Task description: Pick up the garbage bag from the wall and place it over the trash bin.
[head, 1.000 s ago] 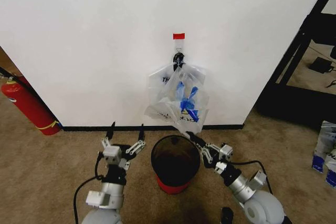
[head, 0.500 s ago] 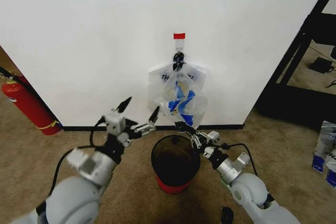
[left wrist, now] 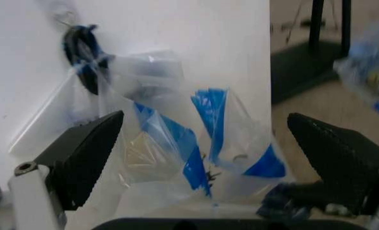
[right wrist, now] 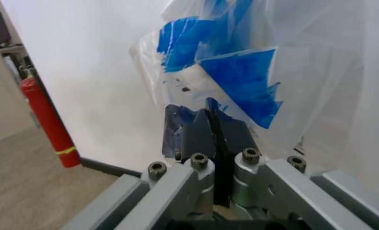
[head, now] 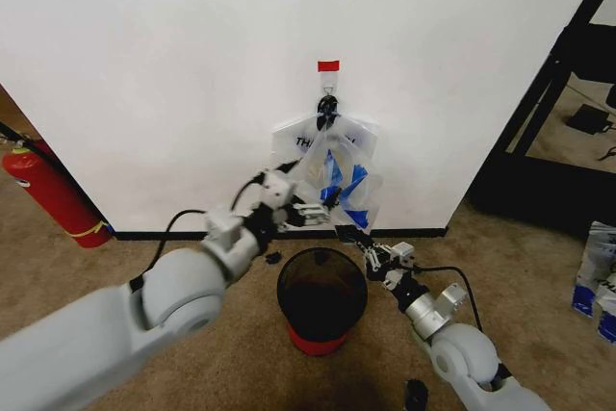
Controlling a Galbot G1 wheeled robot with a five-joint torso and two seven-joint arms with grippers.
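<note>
Garbage bag [head: 339, 180] hanging from the black hook [head: 327, 106] on the wall [head: 173, 74], just above the trash bin [head: 321, 297]. Right pincer [head: 343, 233] pressed together, pinching the bag's bottom edge. Left pincer [head: 316, 209] spread wide, right at the bag's front. Bag print partly hidden by folds.

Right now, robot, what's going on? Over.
Right gripper shut on garbage bag bottom. Left gripper open beside it. Bag on hook. Trash bin below.

Even, bright light on my wall [head: 173, 64] — barely a shadow; up close my bag [left wrist: 196, 143] blurs — edges bow.
</note>
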